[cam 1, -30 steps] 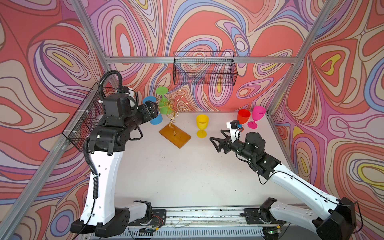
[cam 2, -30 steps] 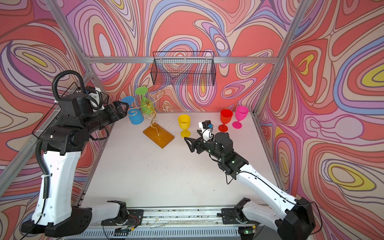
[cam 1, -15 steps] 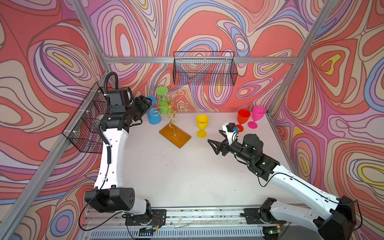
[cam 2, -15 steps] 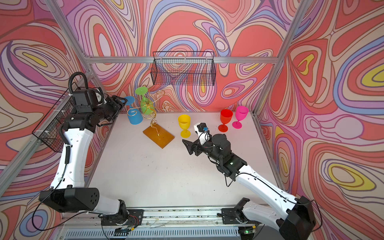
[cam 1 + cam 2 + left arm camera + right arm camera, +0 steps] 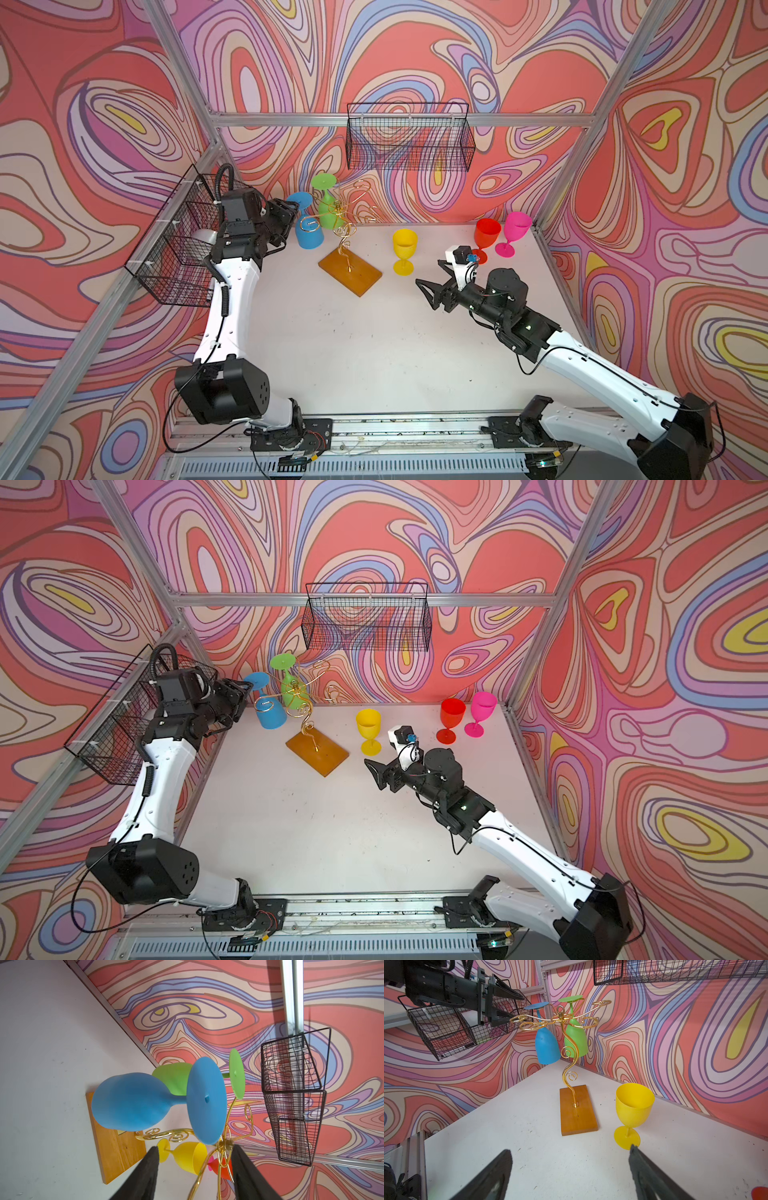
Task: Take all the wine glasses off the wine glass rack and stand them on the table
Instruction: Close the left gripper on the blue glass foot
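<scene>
The left gripper (image 5: pixel 195 1148) has its jaws apart, holding nothing; the blue wine glass (image 5: pixel 133 1103) hangs upside down just ahead of it on the wine glass rack (image 5: pixel 578 1113). The right gripper (image 5: pixel 570 1148) is wide apart too, with the yellow glass (image 5: pixel 634 1103) beside it.

I saw matching builds: left arm (image 5: pixel 232 299) and right arm (image 5: pixel 602 374) had white link shells with black joint housings. Left elbow housing (image 5: pixel 232 395) carried a cluster of small holes. Black corrugated hose (image 5: pixel 225 167) looped above the left wrist; thin black cable (image 5: pixel 523 371) trailed along the right. Left gripper fingers (image 5: pixel 145 1174) were matte black, tapered. Right wrist camera mount (image 5: pixel 455 259) was white.
</scene>
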